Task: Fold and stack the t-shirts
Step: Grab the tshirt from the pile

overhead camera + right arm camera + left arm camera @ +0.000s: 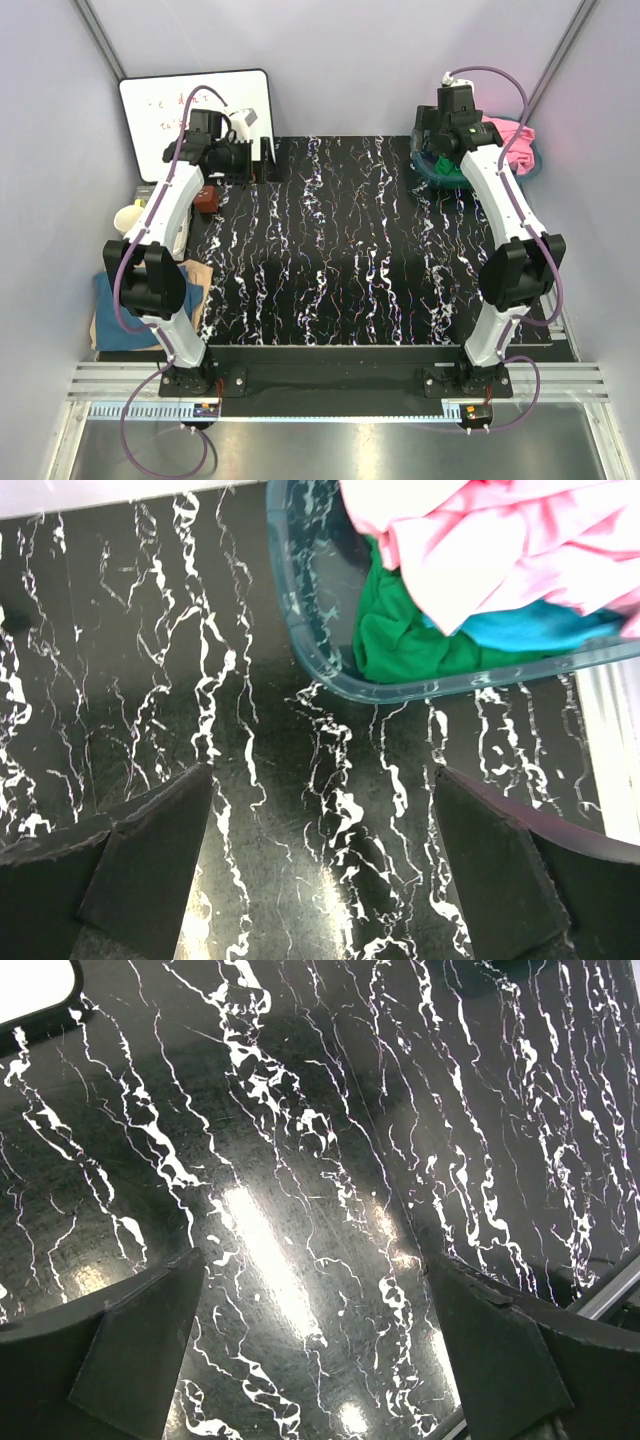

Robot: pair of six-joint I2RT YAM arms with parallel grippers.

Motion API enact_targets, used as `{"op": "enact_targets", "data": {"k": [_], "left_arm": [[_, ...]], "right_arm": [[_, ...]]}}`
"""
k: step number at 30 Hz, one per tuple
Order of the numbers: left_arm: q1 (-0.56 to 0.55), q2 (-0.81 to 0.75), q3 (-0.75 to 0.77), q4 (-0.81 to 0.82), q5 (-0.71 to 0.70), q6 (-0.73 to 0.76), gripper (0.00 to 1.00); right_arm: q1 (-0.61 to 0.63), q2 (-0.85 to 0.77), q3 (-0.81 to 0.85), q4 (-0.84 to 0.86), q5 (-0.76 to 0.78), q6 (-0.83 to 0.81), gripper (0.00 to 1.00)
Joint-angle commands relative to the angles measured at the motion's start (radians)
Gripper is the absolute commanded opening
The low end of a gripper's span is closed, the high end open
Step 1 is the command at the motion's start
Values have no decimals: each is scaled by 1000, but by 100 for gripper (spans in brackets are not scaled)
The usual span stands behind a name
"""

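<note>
Right tool (320,780) near edge-cropped t-shirts (480,540)

The pink t-shirt (500,540) lies crumpled and unfolded on top of the heap in the teal basin (300,630), which stands at the far right corner of the table (330,250); under it the green t-shirt (400,645) is bunched against the basin's near wall; the turquoise t-shirt (530,630) shows only as a wedge between the pink and the green. All three are loose and wrinkled, and each touches the others.
</note>
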Motion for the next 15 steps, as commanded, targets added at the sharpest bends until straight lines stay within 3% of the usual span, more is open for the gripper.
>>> {"op": "enact_targets", "data": {"k": [1,4,9,12,15], "left_arm": [[3,-39,62,-18,-43,-7,99],[6,-12,83,-30,-156,-146,99],[12,-18,57,-52,-250,-214,99],[38,-21,53,-65,-133,-110,99],[64,-9,42,-56,-93,-126,99]], "right_arm": [[-1,17,53,-6,-45,8,100],[-1,18,65,-14,-68,4,100],[-4,34,106,-17,-53,-12,100],[-15,55,146,-17,-81,8,100],[-36,81,198,-23,-108,83,100]]}}
